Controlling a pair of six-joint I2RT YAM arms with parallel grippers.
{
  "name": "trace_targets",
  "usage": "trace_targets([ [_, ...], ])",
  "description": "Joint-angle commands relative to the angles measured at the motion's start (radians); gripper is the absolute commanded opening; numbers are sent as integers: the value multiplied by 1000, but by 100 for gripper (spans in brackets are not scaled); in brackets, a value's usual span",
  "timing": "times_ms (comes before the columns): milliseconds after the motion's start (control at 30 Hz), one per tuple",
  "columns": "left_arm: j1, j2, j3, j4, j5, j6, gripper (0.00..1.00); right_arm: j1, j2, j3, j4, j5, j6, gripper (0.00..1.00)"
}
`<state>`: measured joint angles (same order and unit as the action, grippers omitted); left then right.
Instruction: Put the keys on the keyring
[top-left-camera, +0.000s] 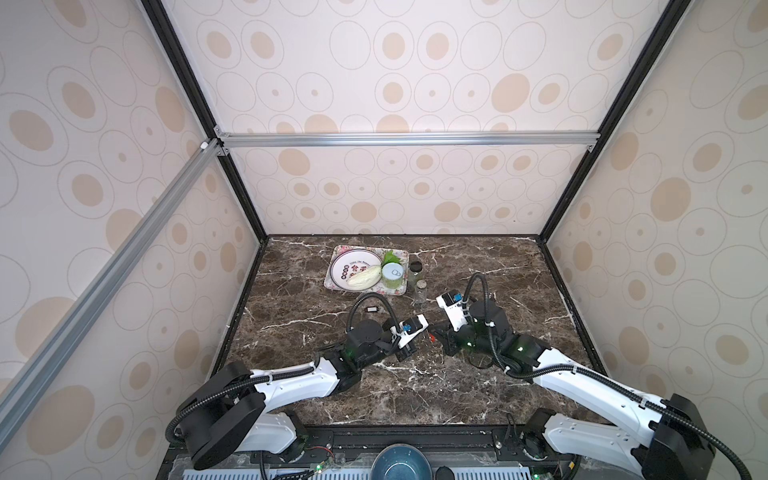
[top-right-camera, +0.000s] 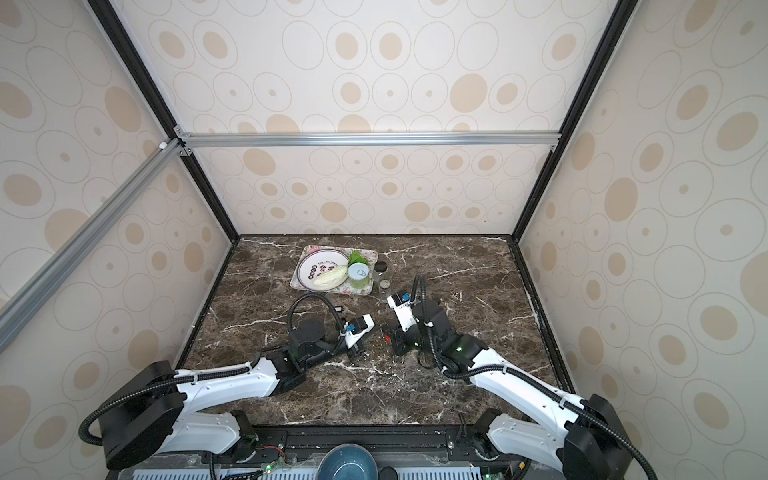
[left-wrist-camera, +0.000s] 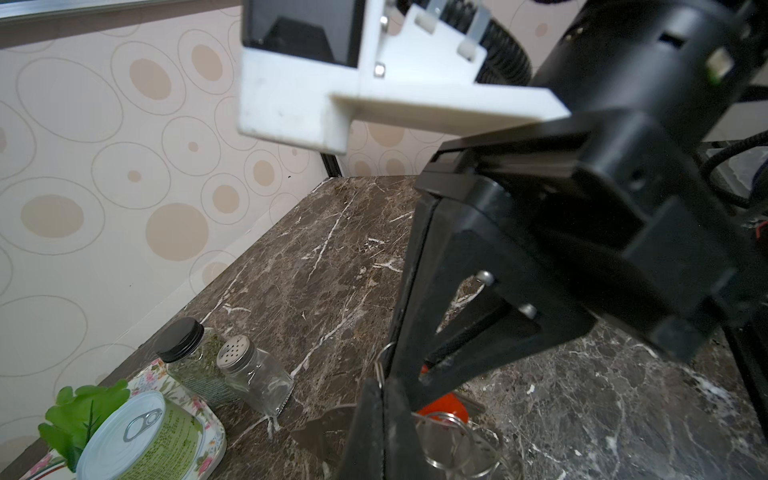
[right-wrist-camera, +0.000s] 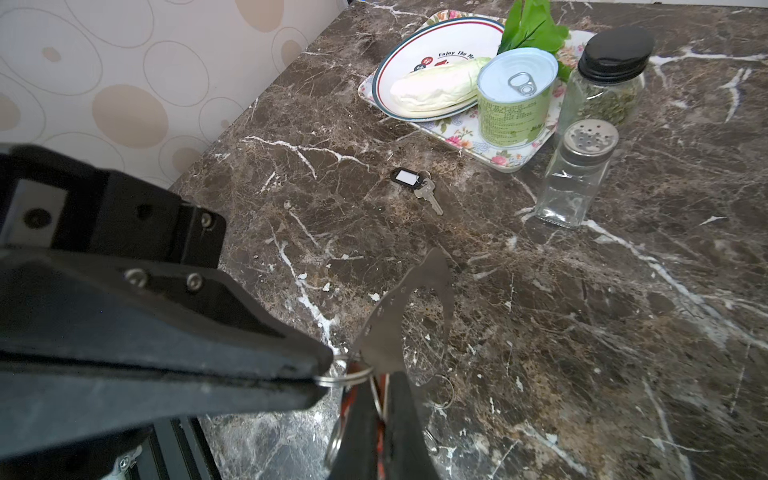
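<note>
First, the black key (right-wrist-camera: 405, 178) lies flat on the table (right-wrist-camera: 582, 332). It is well apart from the left gripper (right-wrist-camera: 326, 374), on the side of it toward the tray (right-wrist-camera: 509, 162). The left gripper has its fingers pressed fully together, and their tips pinch the thin wire of the keyring (right-wrist-camera: 347, 377). A flat grey metal piece (right-wrist-camera: 415, 299) reaches out from the same ring, just beside those tips. The right gripper (right-wrist-camera: 379, 390) meets the left one almost tip to tip. Its fingers are closed tight too, with the red key (left-wrist-camera: 442, 409) clamped between them, right beside the keyring. Some more small wire rings (left-wrist-camera: 457, 451) show under it. Beyond the right gripper, near but apart, stand a glass shaker (right-wrist-camera: 575, 174) and a jar (right-wrist-camera: 602, 83).
</note>
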<state>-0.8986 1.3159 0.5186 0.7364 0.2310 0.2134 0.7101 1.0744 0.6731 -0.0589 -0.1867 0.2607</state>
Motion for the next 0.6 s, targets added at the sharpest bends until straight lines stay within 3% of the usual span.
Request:
trace_targets([
  [0,-5,-18,7,69,11,-14,0,-14,-35,-20,0,18,-3,0],
  [233,-5,-15,13,58,7,-20,0,-12,-69,-33,16,10,-22,0],
  [400,-5,-14,21,47,6,-22,18,1,-86,-37,15,28,-39,0],
  [567,-5,-26,38,2,5,-19,28,36,-101,-37,8,86,-70,0],
])
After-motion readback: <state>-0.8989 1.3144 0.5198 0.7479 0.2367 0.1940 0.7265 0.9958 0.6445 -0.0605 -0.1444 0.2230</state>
